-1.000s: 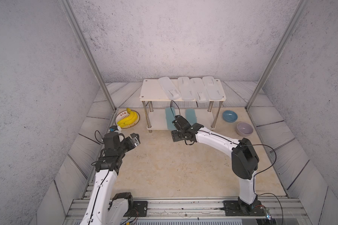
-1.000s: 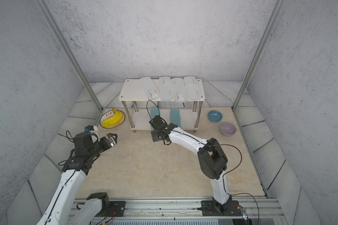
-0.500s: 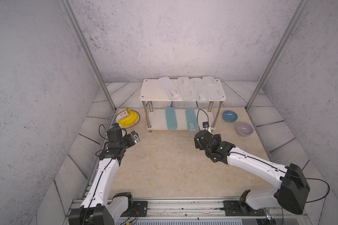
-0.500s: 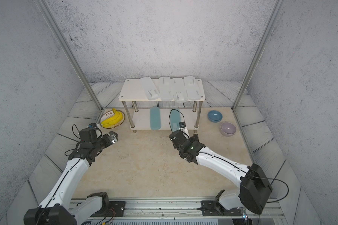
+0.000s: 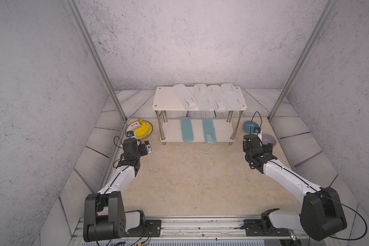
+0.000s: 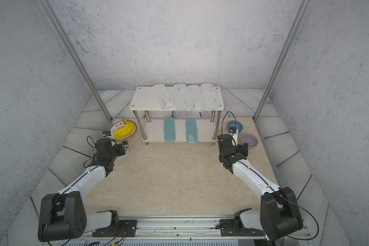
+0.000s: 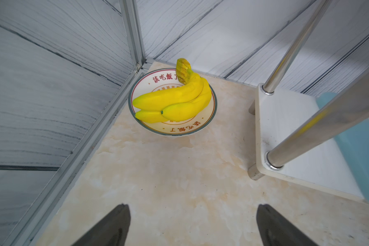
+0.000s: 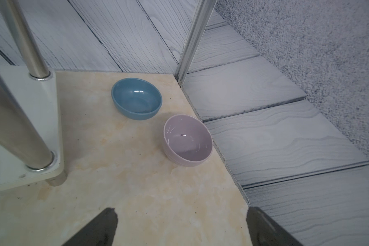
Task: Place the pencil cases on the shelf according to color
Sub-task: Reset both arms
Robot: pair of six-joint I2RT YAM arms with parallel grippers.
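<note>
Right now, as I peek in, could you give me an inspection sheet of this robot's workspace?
Surface: beige marbled tabletop, a few dark specks.
Job's things: four frosted white pencil cases on the shelf's top board; two teal pencil cases on its lower board.
Clutter: bananas on a plate, blue bowl, lilac bowl, all beside the shelf.
Jaws: left jaws and right jaws both open, holding nothing.
Cables: black cable loops at both wrists.
Surroundings: grey speckled walls, aluminium posts.
</note>
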